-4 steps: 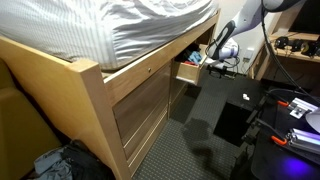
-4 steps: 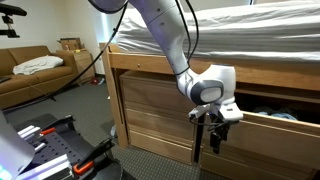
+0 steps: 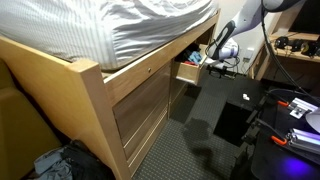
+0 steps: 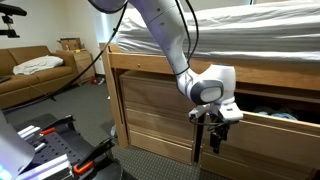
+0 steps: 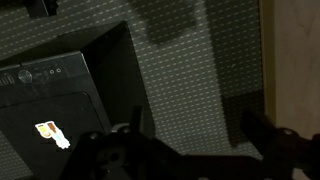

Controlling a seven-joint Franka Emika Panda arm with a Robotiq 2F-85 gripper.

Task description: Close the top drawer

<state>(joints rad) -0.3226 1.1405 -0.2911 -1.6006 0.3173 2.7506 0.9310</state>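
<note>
Gripper [image 4: 207, 140] hangs fingers-down, spread wide with nothing between them, right at the outer face of the top drawer [image 4: 268, 130]. Can't tell if it's actually touching the front. The drawer sticks out from under the bed [image 3: 120, 30] with clothes [image 4: 280, 114] showing inside, so I'd say the whole push in is left to do.

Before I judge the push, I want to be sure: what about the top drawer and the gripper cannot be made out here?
Top drawer: the right edge of an exterior view cuts it off.
Clothes inside: too small and shadowed to identify.
Gripper: contact with the drawer front cannot be told; it is small in one exterior view.
Wrist view: very dark, the fingers are only silhouettes.
</note>
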